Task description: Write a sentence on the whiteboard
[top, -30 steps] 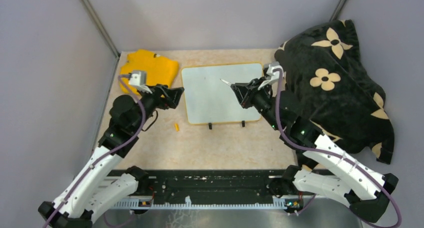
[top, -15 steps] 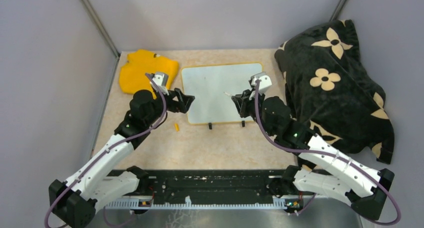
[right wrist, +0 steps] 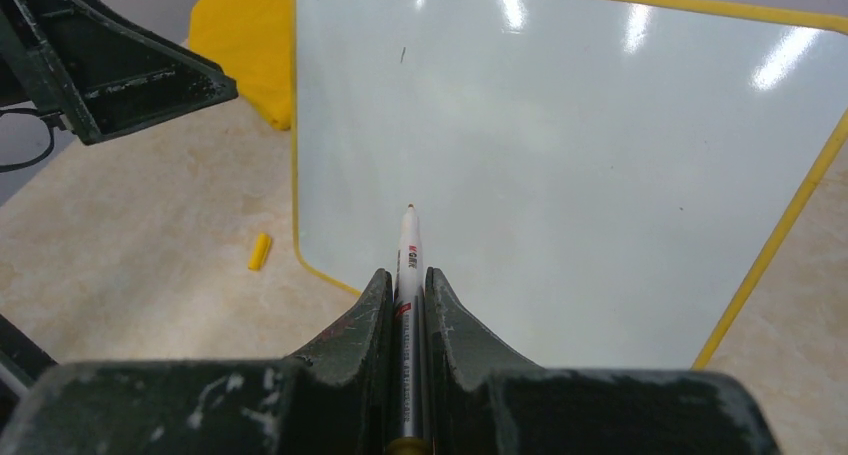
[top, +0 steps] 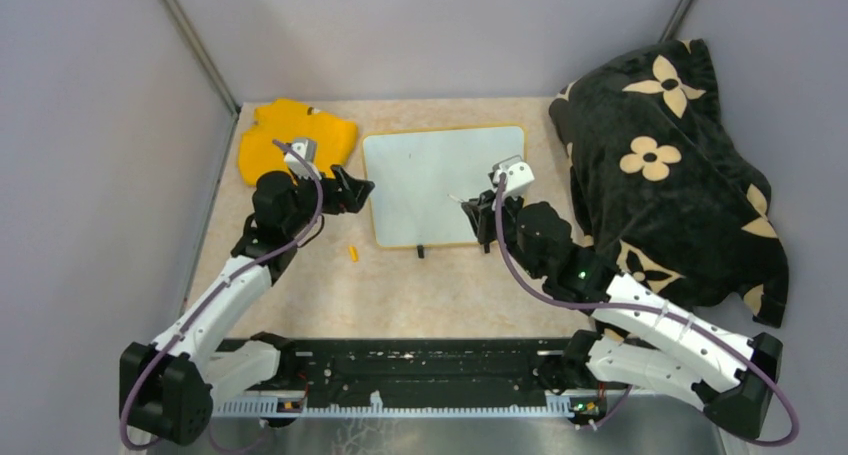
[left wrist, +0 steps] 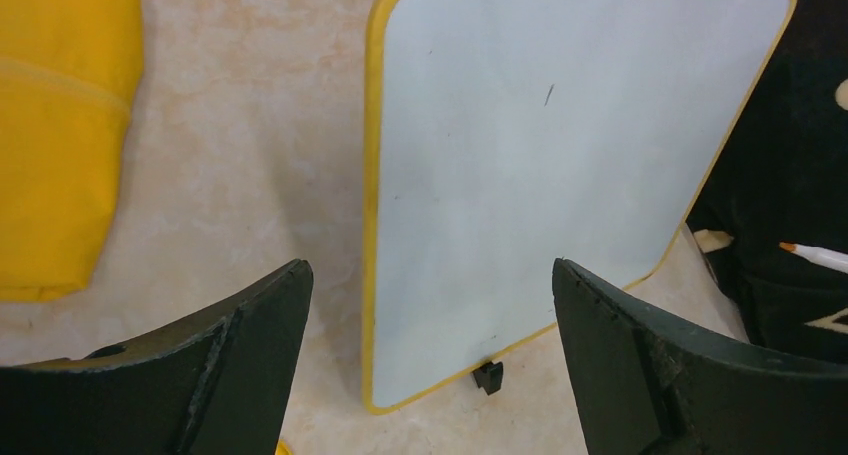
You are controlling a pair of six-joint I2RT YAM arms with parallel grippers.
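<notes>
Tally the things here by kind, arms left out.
cloths: 2 (yellow cloth, black flowered cloth)
whiteboard: 1
marker: 1
small yellow piece: 1
total: 5

1. This looks like a robotics lab test cell, not a home or an office.
2. Two robot arms, the left arm (top: 215, 305) and the right arm (top: 640, 320), are fixed on a black mounting rail (top: 430, 370) at the near edge of the table (top: 450, 285).
3. Plain grey walls (top: 100, 125) with metal corner posts (top: 195, 45) close the table on three sides.
4. Purple cables (top: 570, 302) run uncovered along the arms.
5. Only a few props lie there: a whiteboard (top: 420, 175), a yellow cloth (top: 290, 135) and a black flowered blanket (top: 680, 175).
</notes>
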